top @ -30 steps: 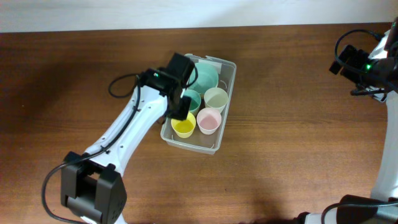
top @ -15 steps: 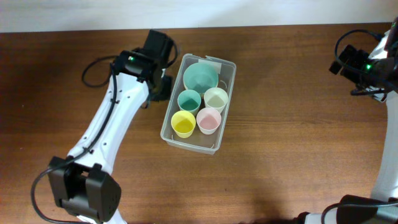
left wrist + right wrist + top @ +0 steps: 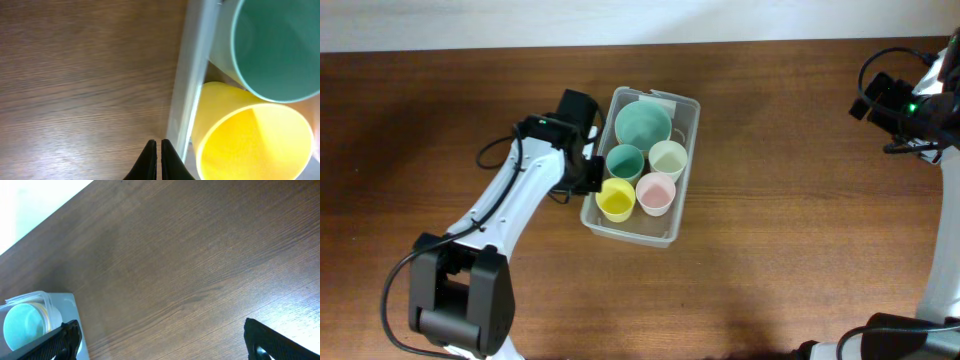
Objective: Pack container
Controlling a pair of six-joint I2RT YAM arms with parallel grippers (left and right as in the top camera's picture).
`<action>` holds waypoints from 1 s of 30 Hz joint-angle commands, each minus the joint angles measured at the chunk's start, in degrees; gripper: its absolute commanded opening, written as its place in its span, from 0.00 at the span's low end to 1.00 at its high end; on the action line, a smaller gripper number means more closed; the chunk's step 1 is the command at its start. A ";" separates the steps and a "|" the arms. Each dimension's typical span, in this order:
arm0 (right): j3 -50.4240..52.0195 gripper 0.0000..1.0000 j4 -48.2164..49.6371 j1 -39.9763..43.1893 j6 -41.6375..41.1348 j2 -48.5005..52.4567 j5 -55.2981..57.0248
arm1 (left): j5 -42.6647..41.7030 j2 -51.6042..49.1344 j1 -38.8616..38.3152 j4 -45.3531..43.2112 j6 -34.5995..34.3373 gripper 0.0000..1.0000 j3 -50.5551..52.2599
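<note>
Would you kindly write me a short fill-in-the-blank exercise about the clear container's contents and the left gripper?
Besides the teal bowl, the container holds ___ cups.
At the end far from the bowl, the yellow cup stands beside the ___ cup.
The left gripper, fingers shut, sits ___ the container, by its wall.
Missing words: four; pink; outside.

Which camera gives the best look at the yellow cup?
Overhead: the whole yellow cup shows, standing in the container beside the pink cup. The left wrist view has it close but cropped; the right wrist view misses it.
</note>
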State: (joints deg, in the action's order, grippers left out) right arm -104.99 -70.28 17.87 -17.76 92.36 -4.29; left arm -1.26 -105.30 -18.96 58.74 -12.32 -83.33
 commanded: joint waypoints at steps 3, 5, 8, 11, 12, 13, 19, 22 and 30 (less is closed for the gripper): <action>-0.07 0.99 0.00 0.15 0.15 0.07 0.48 | -3.93 -0.04 -5.81 -1.55 -0.50 0.07 0.31; -0.07 0.99 -0.02 0.15 0.15 0.07 0.48 | -3.34 -0.04 -7.80 -1.73 -0.52 0.07 0.31; -0.07 0.99 0.00 0.15 0.15 0.07 0.48 | -1.44 0.04 -8.13 -1.27 -1.77 0.07 0.15; -0.07 0.99 0.00 0.15 0.15 0.07 0.48 | -0.57 0.44 -7.78 -0.11 -1.68 0.08 -1.66; -0.07 0.99 0.00 0.15 0.15 0.07 0.48 | -0.48 0.68 -7.78 0.66 -1.31 0.08 -3.06; -0.07 0.99 -0.02 0.15 0.15 0.07 0.48 | -0.48 0.96 -7.91 1.64 -0.87 0.08 -4.72; -0.07 0.99 -0.02 0.15 0.15 0.07 0.48 | -0.55 2.95 -11.47 4.94 1.03 0.08 -12.90; -0.07 0.99 0.00 0.15 0.15 0.07 0.48 | -0.52 2.99 -14.95 4.94 1.92 0.12 -13.33; -0.07 0.99 -0.02 0.15 0.15 0.07 0.50 | 0.07 1.97 -25.09 2.71 3.41 0.13 -13.25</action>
State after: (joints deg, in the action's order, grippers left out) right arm -104.99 -70.28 17.87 -17.76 92.36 -4.29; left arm -1.93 -103.50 -41.76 62.50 -10.90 -95.85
